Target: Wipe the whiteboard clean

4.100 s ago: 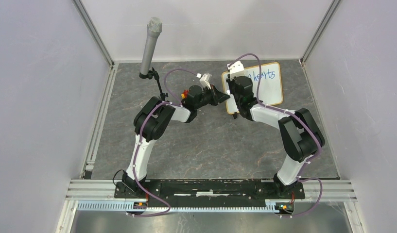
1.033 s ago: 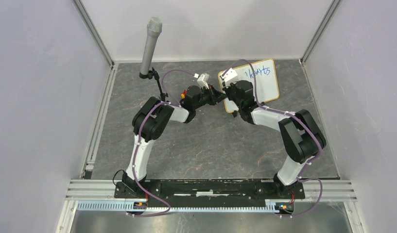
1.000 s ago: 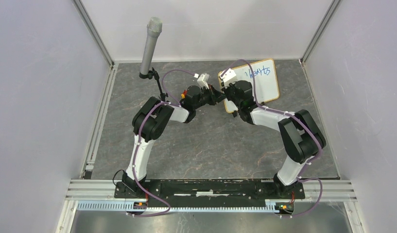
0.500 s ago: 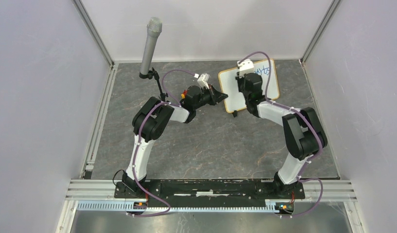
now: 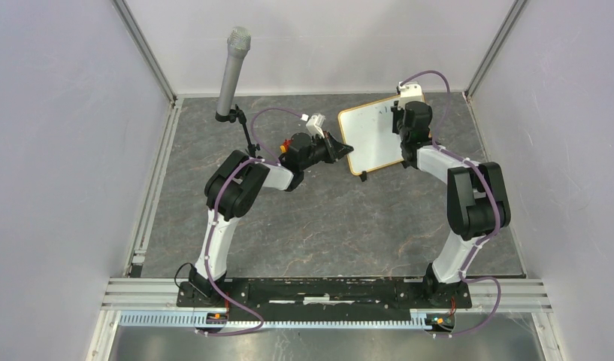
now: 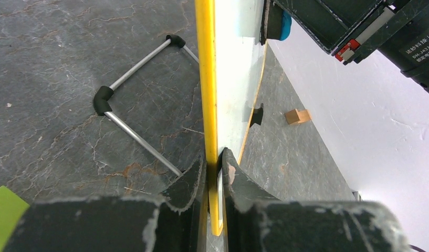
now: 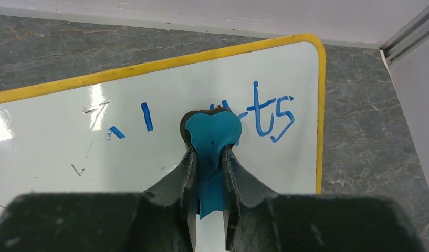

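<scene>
**Whiteboard held on edge, eraser piece pressed to the writing**

The whiteboard (image 5: 371, 135) sits at the far right of the table (image 5: 326, 226), tilted up rather than lying flat; its frame reads yellow in both wrist views; blue handwriting (image 7: 270, 113) runs near its right end, with two short blue strokes (image 7: 145, 116) farther left and faint grey scuffs near them. The left gripper (image 6: 215, 160) is pinched narrow on the board's frame edge, one finger on each face; on the back side of the board a bent wire stand (image 6: 144, 142) with black elbows rests on the table. The right gripper (image 7: 208, 152) is clamped on a blue eraser piece (image 7: 212, 131); the piece's tip is pressed to the board face, covering the start of the handwriting. A small wooden block (image 6: 297, 116) lies on the table on the board's front side, close to the wall; a grey microphone (image 5: 232, 68) stands at the far left, well apart from both grippers.
</scene>
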`<control>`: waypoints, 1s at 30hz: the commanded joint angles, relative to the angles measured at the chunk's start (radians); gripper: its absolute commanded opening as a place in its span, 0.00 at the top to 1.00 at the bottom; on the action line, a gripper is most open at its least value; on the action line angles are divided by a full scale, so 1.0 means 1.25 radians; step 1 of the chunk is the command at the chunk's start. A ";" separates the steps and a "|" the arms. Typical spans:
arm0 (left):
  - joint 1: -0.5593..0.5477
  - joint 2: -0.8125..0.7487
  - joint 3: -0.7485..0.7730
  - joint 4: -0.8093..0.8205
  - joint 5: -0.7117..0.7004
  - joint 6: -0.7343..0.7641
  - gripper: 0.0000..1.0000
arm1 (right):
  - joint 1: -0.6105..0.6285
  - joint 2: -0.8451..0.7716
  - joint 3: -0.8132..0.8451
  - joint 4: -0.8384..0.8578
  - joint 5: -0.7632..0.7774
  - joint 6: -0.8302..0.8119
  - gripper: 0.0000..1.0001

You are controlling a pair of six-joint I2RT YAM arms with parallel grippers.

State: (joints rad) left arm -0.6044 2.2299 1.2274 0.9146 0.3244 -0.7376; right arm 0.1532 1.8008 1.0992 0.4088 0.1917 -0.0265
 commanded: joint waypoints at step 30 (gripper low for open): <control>-0.004 -0.043 -0.001 -0.098 -0.002 0.098 0.98 | -0.087 0.081 0.107 0.017 -0.053 0.067 0.92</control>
State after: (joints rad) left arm -0.6044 2.2204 1.2274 0.8852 0.3183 -0.7139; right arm 0.0959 1.8614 1.1698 0.4500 0.0891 0.0292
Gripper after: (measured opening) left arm 0.167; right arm 0.228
